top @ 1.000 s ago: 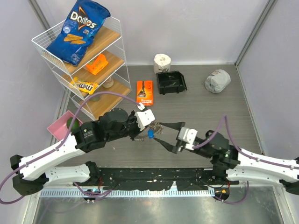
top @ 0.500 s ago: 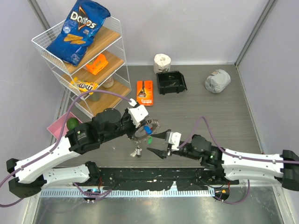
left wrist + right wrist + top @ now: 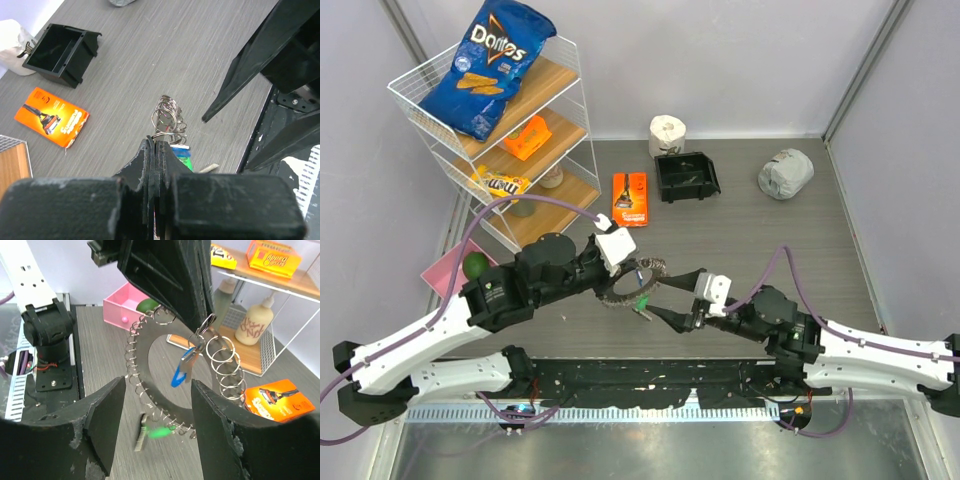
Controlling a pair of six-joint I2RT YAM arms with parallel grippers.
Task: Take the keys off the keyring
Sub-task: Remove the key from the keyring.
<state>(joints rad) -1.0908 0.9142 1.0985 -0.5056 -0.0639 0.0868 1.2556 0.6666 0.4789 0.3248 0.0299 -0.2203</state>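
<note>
Left tool (image 3: 159, 146): pinches the keyring (image 3: 167, 112).
Right tool (image 3: 157, 385): spread.
Keys we count: blue key (image 3: 181, 372), green key (image 3: 156, 432).
Full loop: right wrist view.

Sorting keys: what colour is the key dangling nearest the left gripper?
The key is blue; right wrist view.

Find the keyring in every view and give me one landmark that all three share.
Top external: the keyring sits just below the centre of the picture.
Left wrist: it is at the centre of the frame.
Right wrist: it fills the middle of the frame, face-on to the camera.
Shared landmark: the orange razor pack.
</note>
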